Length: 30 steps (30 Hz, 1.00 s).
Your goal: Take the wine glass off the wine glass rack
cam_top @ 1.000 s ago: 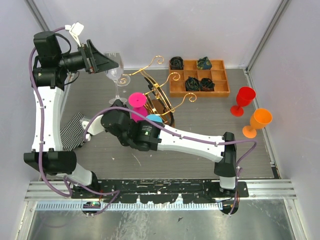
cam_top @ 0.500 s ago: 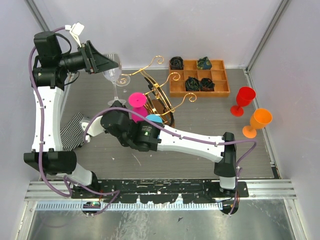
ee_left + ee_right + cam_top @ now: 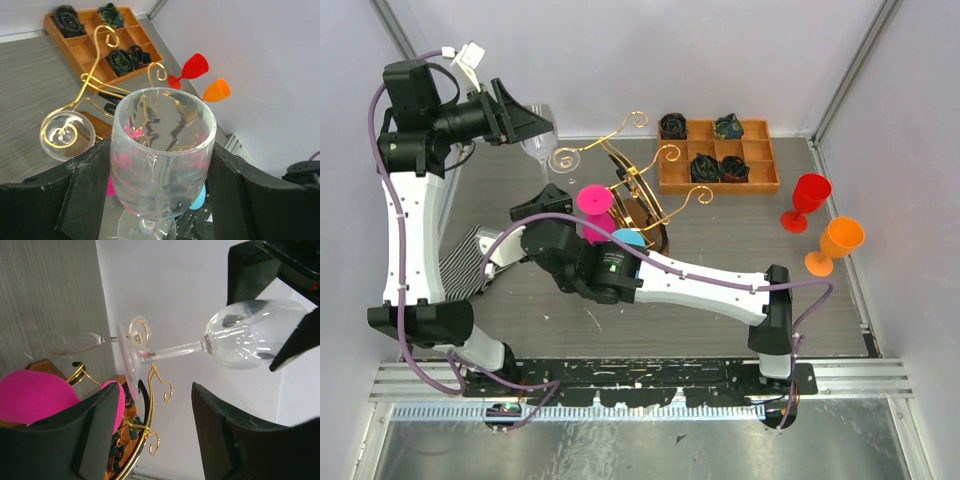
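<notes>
Left pincer (image 3: 159,150) is clamped on the wine glass (image 3: 162,172), one finger (image 3: 85,195) on each side of the bowl, rim facing its camera. Top view: bowl sits at 10 o'clock of the wine glass rack (image 3: 638,185), close to the back wall and well above the tabletop (image 3: 740,225). Right wrist view: the stem runs from the bowl to a clear round foot right at a curled arm end; can't tell if foot and wire touch. On the far side of that foot there's a fainter glass-shaped outline, can't tell whether it's a second glass or a reflection. Left wrist view: a clear disc with a gold curl showing in it at 9 o'clock of the bowl, can't tell whose foot that is; the held glass's foot is cut off by the bottom edge. Right pincer (image 3: 157,395) is released, fingers apart and nothing between them; from above it's mostly hidden by its own wrist. Pink cup (image 3: 593,200) and blue cup (image 3: 628,237) are at the rack, lower parts hidden behind the right arm. Wooden tray (image 3: 720,187) lies at 1 o'clock of the rack, its dark contents too small to identify. Red glass (image 3: 810,195) and orange glass (image 3: 840,240) stand at 3 o'clock. Striped cloth (image 3: 465,260) lies at 8 o'clock, half covered by the left arm.
</notes>
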{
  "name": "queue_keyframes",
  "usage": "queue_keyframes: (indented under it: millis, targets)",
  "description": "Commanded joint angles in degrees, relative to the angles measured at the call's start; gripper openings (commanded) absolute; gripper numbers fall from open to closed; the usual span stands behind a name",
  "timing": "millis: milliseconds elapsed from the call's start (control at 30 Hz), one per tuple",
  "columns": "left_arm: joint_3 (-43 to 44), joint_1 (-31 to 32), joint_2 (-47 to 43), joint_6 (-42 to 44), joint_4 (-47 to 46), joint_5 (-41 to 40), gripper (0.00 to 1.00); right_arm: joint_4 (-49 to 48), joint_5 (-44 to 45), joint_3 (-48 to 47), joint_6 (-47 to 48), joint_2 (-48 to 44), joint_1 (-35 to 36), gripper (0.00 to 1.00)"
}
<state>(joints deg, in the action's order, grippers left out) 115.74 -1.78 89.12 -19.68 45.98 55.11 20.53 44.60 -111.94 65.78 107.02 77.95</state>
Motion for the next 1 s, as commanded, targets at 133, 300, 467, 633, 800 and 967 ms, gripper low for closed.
queue_keyframes:
  millis: [133, 300, 467, 633, 800, 967]
  targets:
    - [5.87, -3.28, 1.89, 3.74, 6.83, -12.74, 0.38, -1.44, 4.26, -2.54, -4.15, -4.31, 0.42, 0.67]
    - [7.65, -5.27, 4.64, 4.42, 6.89, -21.62, 0.38, 5.56, 6.5, -9.09, -20.82, -8.04, -0.5, 0.78]
    - [8.5, -5.34, 9.14, 2.83, 3.76, -29.56, 0.32, 16.6, -2.53, -15.84, -37.03, -12.02, -6.38, 0.91]
    - [-0.11, -5.34, 8.87, 3.92, -6.37, -41.3, 0.32, 25.69, -8.12, -19.34, -47.72, -12.87, -14.94, 0.92]
    - [-11.82, -5.27, 7.21, 5.39, -21.65, -53.56, 0.33, 22.16, -15.75, -11.08, -53.86, -18.14, -23.04, 0.92]
    - [-20.32, -4.7, 7.96, 5.28, -35.82, -62.61, 0.3, 21.14, -19.9, -8.12, -54.74, -18.62, -29.81, 0.92]
